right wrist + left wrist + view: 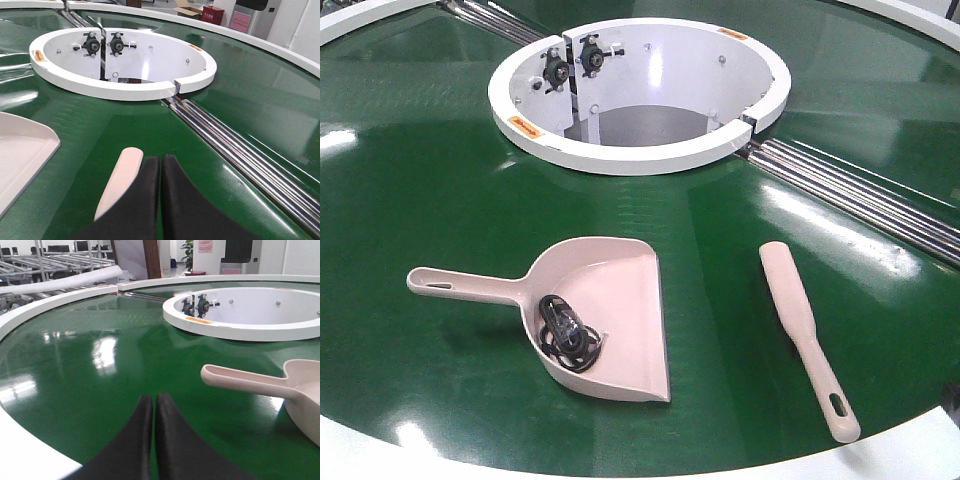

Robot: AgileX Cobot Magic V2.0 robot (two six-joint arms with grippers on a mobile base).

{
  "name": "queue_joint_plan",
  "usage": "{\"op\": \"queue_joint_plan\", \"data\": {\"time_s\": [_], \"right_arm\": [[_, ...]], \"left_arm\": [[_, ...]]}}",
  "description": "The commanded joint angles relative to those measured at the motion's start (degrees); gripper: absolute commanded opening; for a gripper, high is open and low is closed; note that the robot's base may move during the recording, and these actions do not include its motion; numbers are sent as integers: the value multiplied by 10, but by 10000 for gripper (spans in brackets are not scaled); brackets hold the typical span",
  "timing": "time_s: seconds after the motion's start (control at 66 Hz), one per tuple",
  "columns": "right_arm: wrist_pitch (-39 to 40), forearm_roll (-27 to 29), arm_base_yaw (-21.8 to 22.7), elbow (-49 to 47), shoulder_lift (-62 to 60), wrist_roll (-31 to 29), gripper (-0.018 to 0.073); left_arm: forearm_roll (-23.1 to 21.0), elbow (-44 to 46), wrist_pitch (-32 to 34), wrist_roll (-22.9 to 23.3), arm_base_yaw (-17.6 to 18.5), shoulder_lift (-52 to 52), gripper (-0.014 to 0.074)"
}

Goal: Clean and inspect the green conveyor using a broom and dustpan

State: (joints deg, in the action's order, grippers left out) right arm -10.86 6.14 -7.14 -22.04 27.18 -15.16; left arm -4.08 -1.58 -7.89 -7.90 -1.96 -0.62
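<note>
The green conveyor [440, 210] fills the front view. On it lies the pale pink dustpan [610, 310], handle [460, 282] pointing left, with a tangle of black cord [568, 334] inside. The broom [805, 330] lies to its right, slotted handle end toward the near rim. Only a bit of my right gripper shows in the front view, at the right edge. My left gripper [154, 399] is shut and empty, above the belt, near and to the left of the dustpan handle [240, 381]. My right gripper [161, 159] is shut and empty, above the belt just right of the broom [120, 182].
The white central ring housing [640, 150] with black bearings rises behind the dustpan. Silver rollers [860, 195] cross the belt at the right seam. The white outer rim [380, 455] runs along the near edge. Shelving and racks [55, 262] stand beyond the far rim.
</note>
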Motion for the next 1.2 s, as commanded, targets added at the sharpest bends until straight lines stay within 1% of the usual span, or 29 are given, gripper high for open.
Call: {"op": "queue_joint_plan", "data": {"time_s": [0.0, 0.621, 0.758, 0.818, 0.879, 0.97, 1.045, 1.121, 1.182], "right_arm": [[38, -1, -1, -15, 2, -3, -3], [36, -1, -1, -15, 2, -3, -3], [51, -3, 0, -15, 1, -4, -3], [51, -14, 0, -14, -2, -17, -3], [73, -14, 0, -4, -11, -18, -3], [150, -10, 6, 40, -36, -12, -3], [209, 1, 22, 89, -68, -5, -3], [238, 1, 39, 130, -100, 8, -3], [240, 1, 54, 156, -130, 18, -3]], "left_arm": [[-3, -11, 37, 7, -2, -9, -6], [-3, -11, 37, 7, -2, -9, -6], [-3, -11, 37, 7, -2, -9, -6], [-3, -11, 37, 7, -2, -9, -6], [-3, -11, 37, 7, -2, -9, -6], [-3, -11, 37, 7, -2, -9, -6], [-3, -11, 37, 7, -2, -9, -6], [-3, -11, 37, 7, -2, -9, -6], [-3, -11, 37, 7, -2, -9, -6]]}}
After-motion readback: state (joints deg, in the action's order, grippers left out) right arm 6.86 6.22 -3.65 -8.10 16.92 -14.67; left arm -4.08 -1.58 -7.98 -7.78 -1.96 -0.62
